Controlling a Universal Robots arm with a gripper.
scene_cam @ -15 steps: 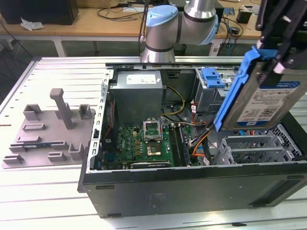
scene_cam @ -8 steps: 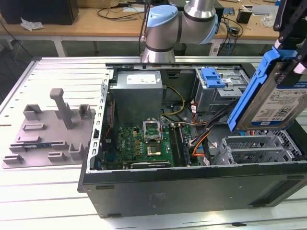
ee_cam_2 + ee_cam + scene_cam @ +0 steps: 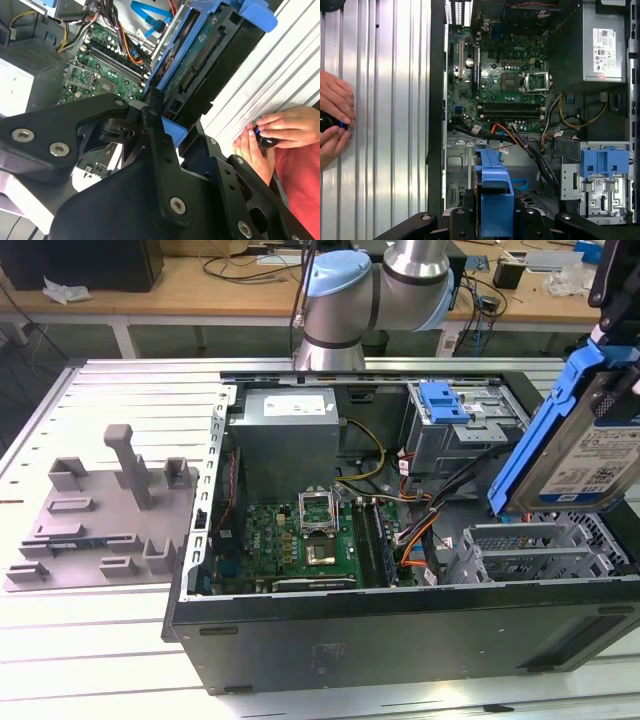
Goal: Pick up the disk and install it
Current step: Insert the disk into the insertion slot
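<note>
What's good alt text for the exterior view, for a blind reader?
A robot's pincer holds a silver disk in a blue frame, tilted, above the open computer case at the exterior view's right. The case lies on a slatted metal table, motherboard exposed; a grey fixture sits beside it.

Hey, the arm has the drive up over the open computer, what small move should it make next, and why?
Probably ease the disk down a little toward the silver bay. The hand is shut on its blue frame, and the disk hangs tilted above the open case, just over that bay, not yet in it.
</note>
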